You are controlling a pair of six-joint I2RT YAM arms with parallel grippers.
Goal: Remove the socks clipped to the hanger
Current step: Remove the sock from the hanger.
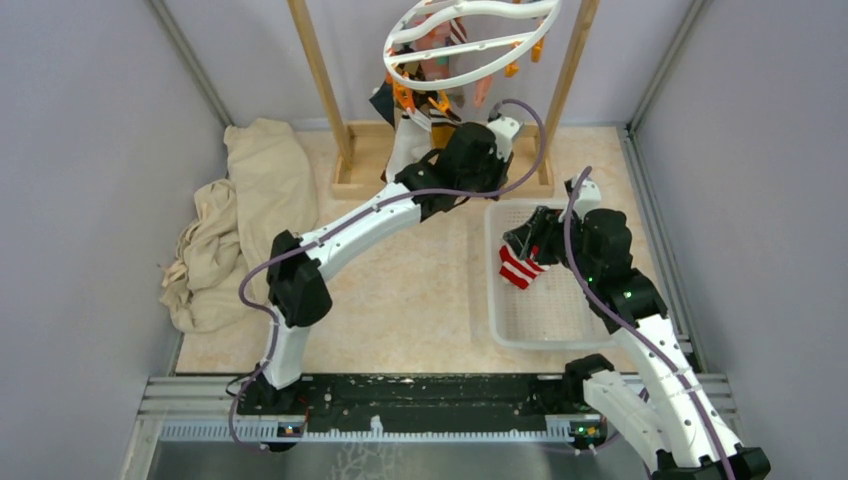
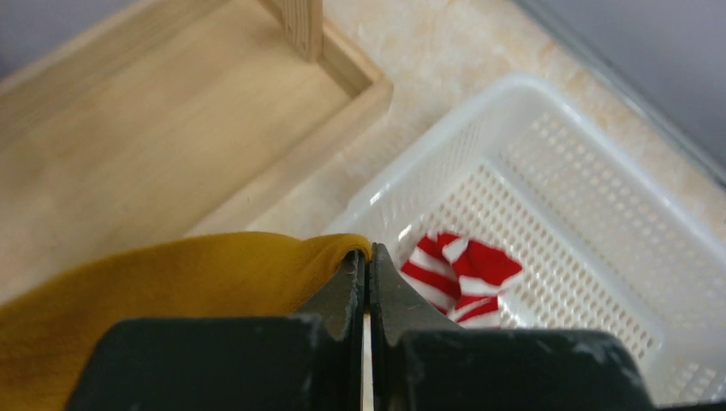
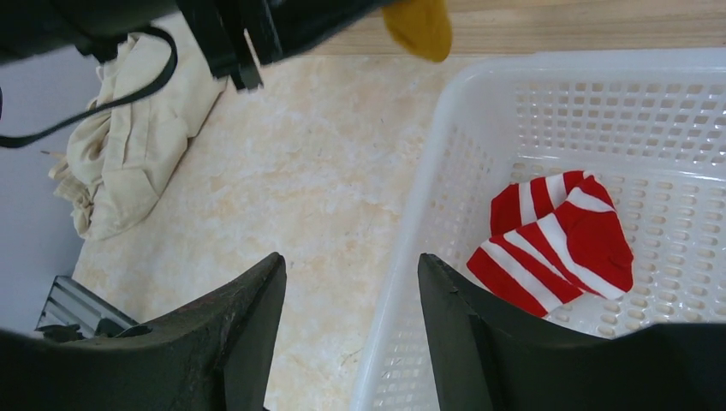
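The white ring hanger (image 1: pixel 470 35) hangs at the top of the top view, with several socks (image 1: pixel 425 95) still clipped under it by orange clips. My left gripper (image 2: pixel 368 257) is shut on a mustard yellow sock (image 2: pixel 171 282), held well above the table near the wooden frame's base and the basket; its tip shows in the right wrist view (image 3: pixel 419 26). A red-white striped sock (image 1: pixel 520 268) lies in the white perforated basket (image 1: pixel 492 290), also seen from both wrists (image 2: pixel 462 278) (image 3: pixel 556 244). My right gripper (image 3: pixel 351 265) is open and empty above the basket's left rim (image 3: pixel 428 214).
The wooden frame (image 1: pixel 320 80) stands at the back with its flat base (image 2: pixel 171 128) on the table. A crumpled beige cloth (image 1: pixel 240 220) lies at the left. Grey walls close in both sides.
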